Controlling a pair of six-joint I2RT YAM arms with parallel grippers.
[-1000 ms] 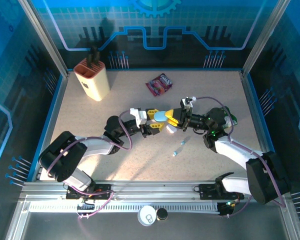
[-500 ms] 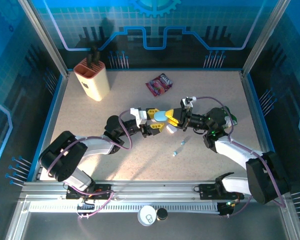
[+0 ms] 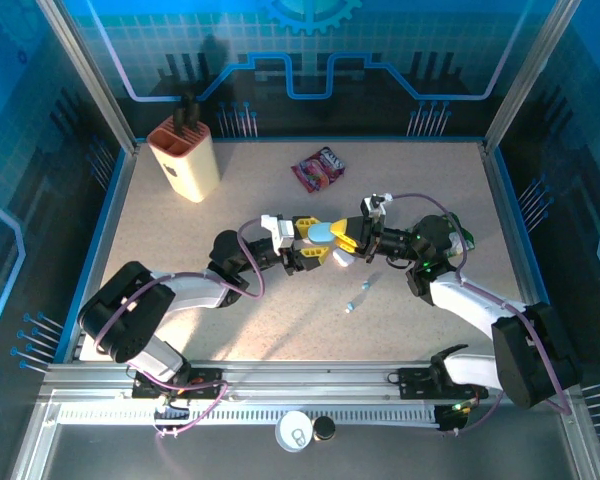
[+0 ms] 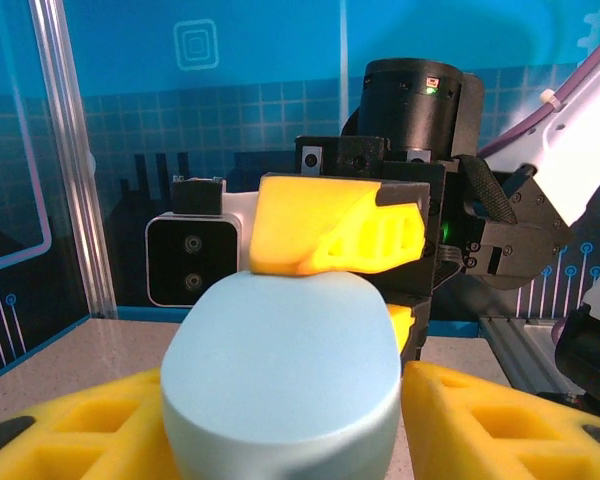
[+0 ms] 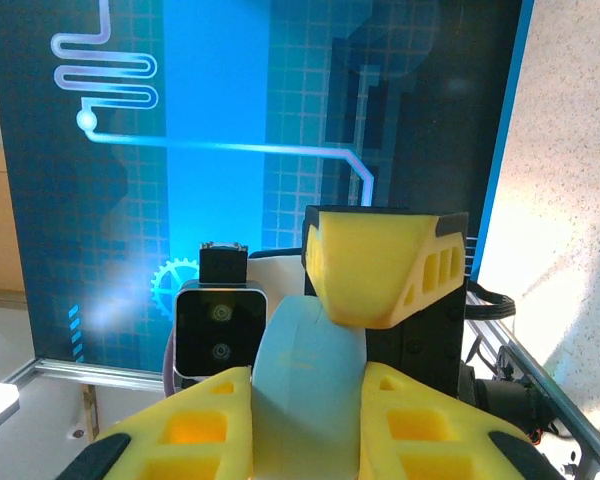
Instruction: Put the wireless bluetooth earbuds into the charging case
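The left gripper [image 3: 313,243] is part open around the pale blue charging case [image 3: 321,232] at the centre of the overhead frame, and the same case is pinched from its other end by the right gripper [image 3: 348,238]. The case is thus held clear of the counter [image 3: 230,190], with the two grippers nose to nose.

In the left wrist view the case [image 4: 280,385] is seen broadside, flanked across its width at the bottom of the frame. A yellow finger [image 4: 325,228] of the right gripper is pressed onto its top at frame centre. One gripper appears to be used as a vice and the other to be set at the lid end, so that the case can be opened or steadied for loading.

The earbuds [image 3: 365,285] are not in hand. Two tiny pale pieces are seen lying on the counter, just below and right of the grippers, the second [image 3: 350,306] a little lower.

In the right wrist view the case [image 5: 305,385] is shown edge-on, low in the middle.

Now the unknowns. Whether the lid is raised cannot be told, as no seam or inner well is exposed. A small white object [image 3: 340,258] just under the grippers is too small to be named.
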